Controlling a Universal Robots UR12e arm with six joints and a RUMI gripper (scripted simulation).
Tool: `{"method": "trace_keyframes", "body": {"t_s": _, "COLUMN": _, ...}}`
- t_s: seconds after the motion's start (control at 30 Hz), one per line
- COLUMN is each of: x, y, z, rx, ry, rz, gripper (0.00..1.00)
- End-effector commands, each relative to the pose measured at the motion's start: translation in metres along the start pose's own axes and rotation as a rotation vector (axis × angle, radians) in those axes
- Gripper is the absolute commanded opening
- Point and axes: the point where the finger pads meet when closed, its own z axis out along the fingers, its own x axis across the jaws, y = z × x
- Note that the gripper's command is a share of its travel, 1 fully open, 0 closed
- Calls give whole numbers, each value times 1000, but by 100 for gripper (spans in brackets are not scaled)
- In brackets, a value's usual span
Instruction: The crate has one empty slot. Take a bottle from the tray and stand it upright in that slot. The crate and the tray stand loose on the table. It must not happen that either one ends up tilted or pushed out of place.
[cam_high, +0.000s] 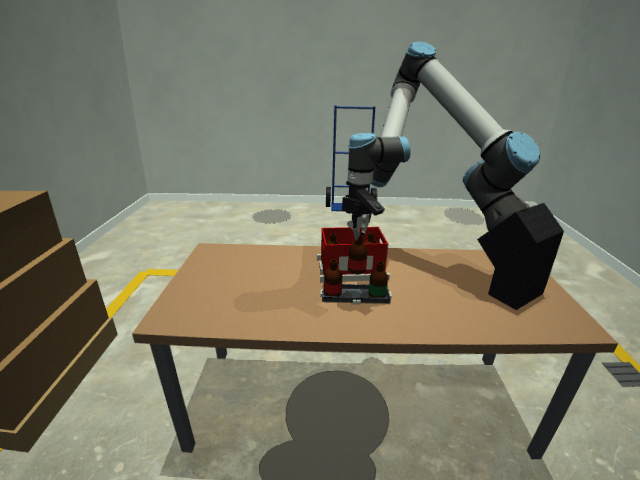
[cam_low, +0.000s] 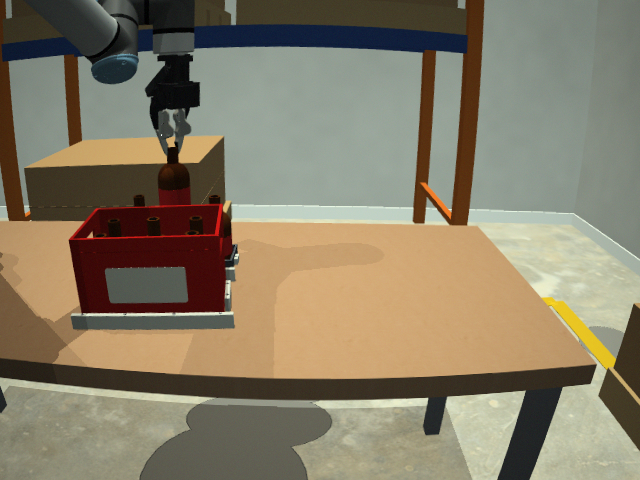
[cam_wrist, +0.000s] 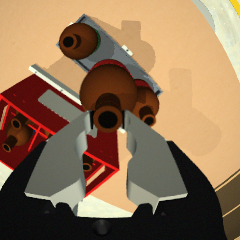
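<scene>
My gripper (cam_high: 360, 233) (cam_low: 173, 140) (cam_wrist: 108, 111) is shut on the neck of a brown bottle (cam_high: 357, 256) (cam_low: 174, 180) (cam_wrist: 107, 86) with a red label. The bottle hangs upright, lifted above the grey tray (cam_high: 356, 297) (cam_wrist: 125, 53), right beside the red crate (cam_high: 381, 250) (cam_low: 206, 279) (cam_wrist: 100, 145). Two more bottles stand on the tray, one with a red label (cam_high: 333, 279) (cam_wrist: 146, 102) and one with a green label (cam_high: 378, 280) (cam_wrist: 77, 41). Several bottle necks show inside the crate. I cannot make out the empty slot.
A grey base strip (cam_low: 152, 320) lies under the crate. The arm's black pedestal (cam_high: 522, 253) stands on the table's right end. A cardboard box (cam_low: 103, 165) and orange shelf posts (cam_low: 467, 103) are behind the table. Stacked boxes (cam_high: 31, 310) stand on the floor at left.
</scene>
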Motion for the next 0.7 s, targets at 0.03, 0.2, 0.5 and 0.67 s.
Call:
{"method": "trace_keyframes", "body": {"t_s": 0.03, "x": 0, "y": 0, "z": -1, "rx": 0, "ry": 1, "rz": 0, "gripper": 0}}
{"method": "trace_keyframes", "body": {"t_s": 0.2, "x": 0, "y": 0, "z": -1, "rx": 0, "ry": 1, "rz": 0, "gripper": 0}}
{"method": "trace_keyframes", "body": {"t_s": 0.5, "x": 0, "y": 0, "z": -5, "rx": 0, "ry": 1, "rz": 0, "gripper": 0}}
{"method": "trace_keyframes", "body": {"t_s": 0.67, "x": 0, "y": 0, "z": -10, "rx": 0, "ry": 1, "rz": 0, "gripper": 0}}
